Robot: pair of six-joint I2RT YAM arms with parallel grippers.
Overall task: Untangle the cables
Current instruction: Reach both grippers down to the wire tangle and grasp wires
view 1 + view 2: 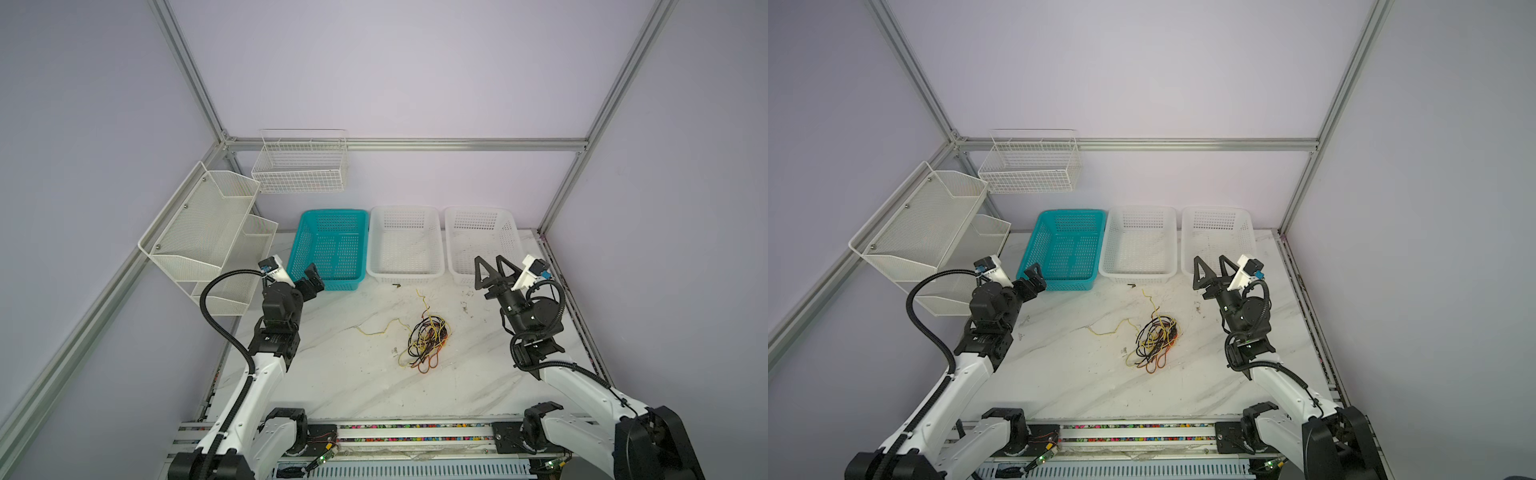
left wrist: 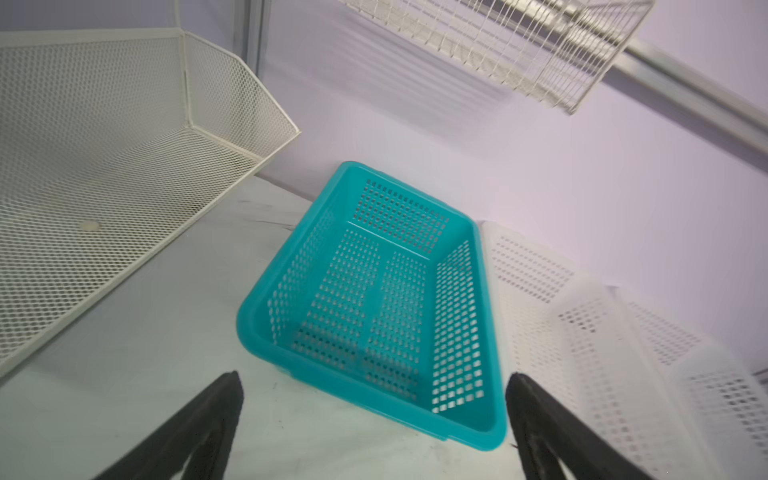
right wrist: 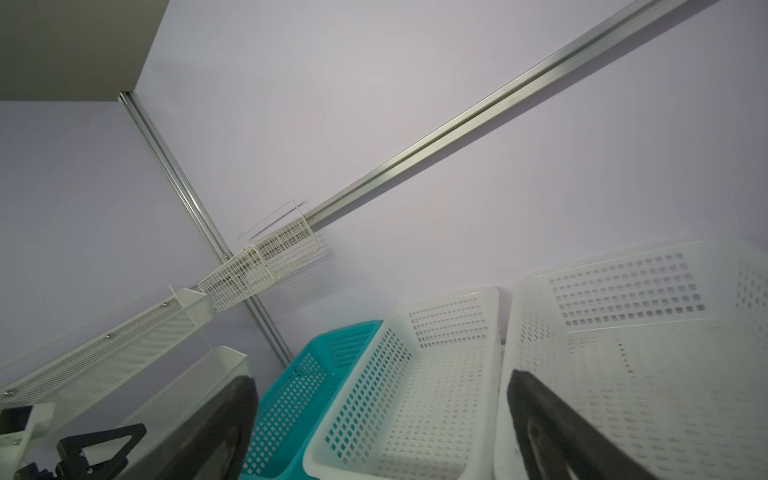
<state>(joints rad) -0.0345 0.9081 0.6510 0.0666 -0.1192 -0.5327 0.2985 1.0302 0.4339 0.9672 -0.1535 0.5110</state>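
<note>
Yellow, black and red-orange cables (image 1: 426,337) lie in one knotted heap in the middle of the marble tabletop (image 1: 332,374), seemingly all left to untangle, while the left gripper (image 1: 312,276) and right gripper (image 1: 489,260) hover well apart from it, both spread wide and empty.

Lighting is even and diffuse; the cables (image 1: 428,334) cast faint shadows. Wrist views blur at the white baskets (image 2: 534,270).

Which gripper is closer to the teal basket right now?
Left. The left gripper sits open at the teal basket's near left corner. The right gripper, also open, is raised in front of the rightmost white basket, across the middle basket.
</note>
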